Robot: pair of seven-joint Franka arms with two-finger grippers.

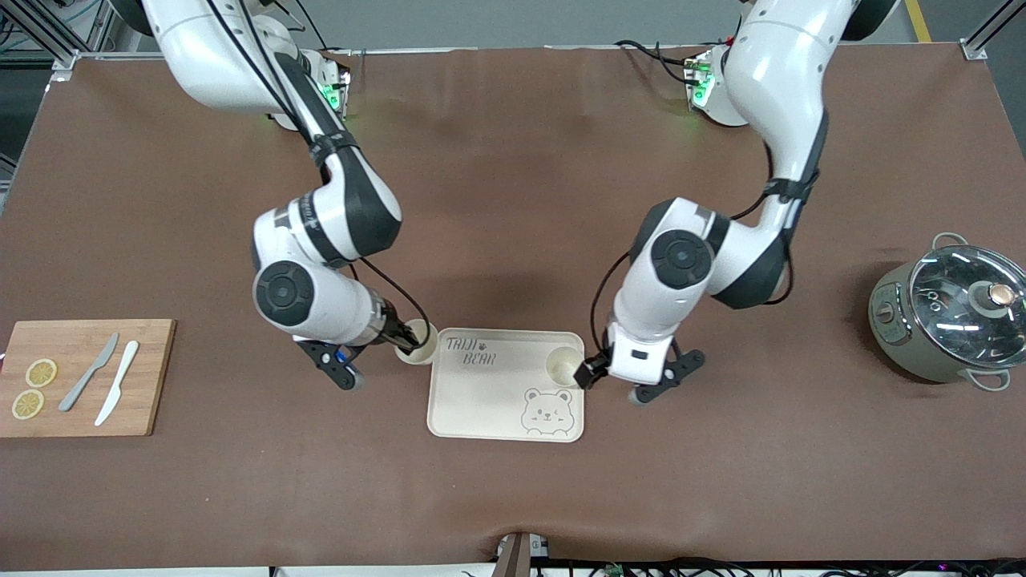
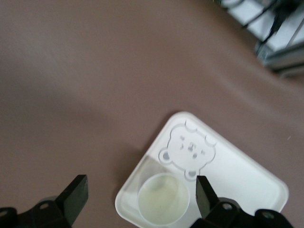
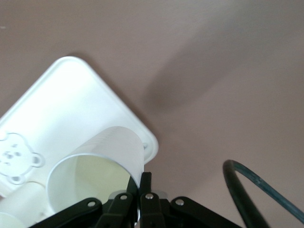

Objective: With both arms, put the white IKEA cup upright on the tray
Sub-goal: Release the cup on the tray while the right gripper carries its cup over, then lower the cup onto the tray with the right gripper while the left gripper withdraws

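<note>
The cream bear tray (image 1: 489,401) lies at the table's middle. One white cup (image 1: 563,365) stands upright on the tray's corner toward the left arm's end. My left gripper (image 1: 579,371) is open above it; in the left wrist view its fingers (image 2: 204,190) stand wide on either side of this cup (image 2: 163,198) without touching it. My right gripper (image 1: 405,336) is shut on the rim of a second white cup (image 1: 418,342), held at the tray's corner toward the right arm's end. The right wrist view shows the right gripper (image 3: 142,183) pinching this cup's wall (image 3: 104,152) over the tray (image 3: 61,104).
A bamboo cutting board (image 1: 152,377) with two lemon slices (image 1: 40,373) and two knives (image 1: 116,383) lies at the right arm's end. A grey pot with a glass lid (image 1: 950,316) stands at the left arm's end.
</note>
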